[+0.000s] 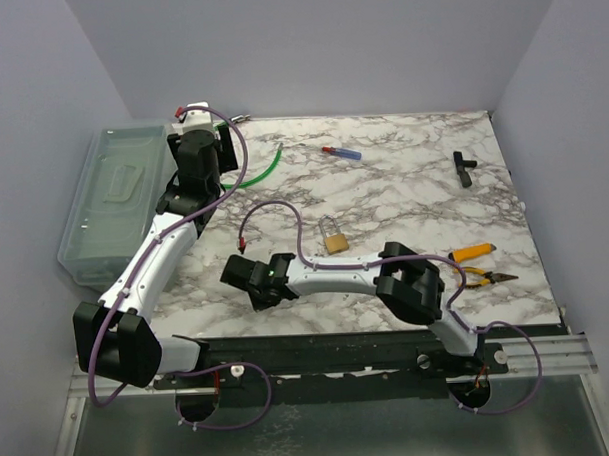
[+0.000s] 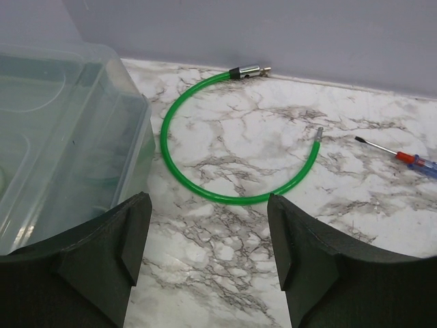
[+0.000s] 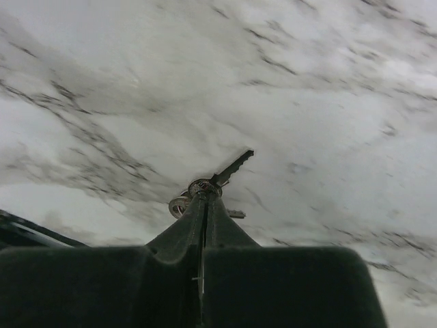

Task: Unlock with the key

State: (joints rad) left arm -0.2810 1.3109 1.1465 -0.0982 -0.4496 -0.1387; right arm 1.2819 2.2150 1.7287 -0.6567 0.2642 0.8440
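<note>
right gripper (image 3: 203, 199) fingers clamped on dark toothed metal key (image 3: 232, 167), blade sticking out toward 1 o'clock, silver ring (image 3: 179, 205) at its head; left gripper (image 2: 208, 229) fingers apart.

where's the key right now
In the right wrist view the key is pinched in the shut right gripper, its blade sticking out over the marble table; from above, that gripper sits left of the brass padlock.

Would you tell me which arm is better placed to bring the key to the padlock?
Right: the right gripper is shut on the key, near the padlock. The left gripper stands open and empty by the green cable, farther away.
</note>
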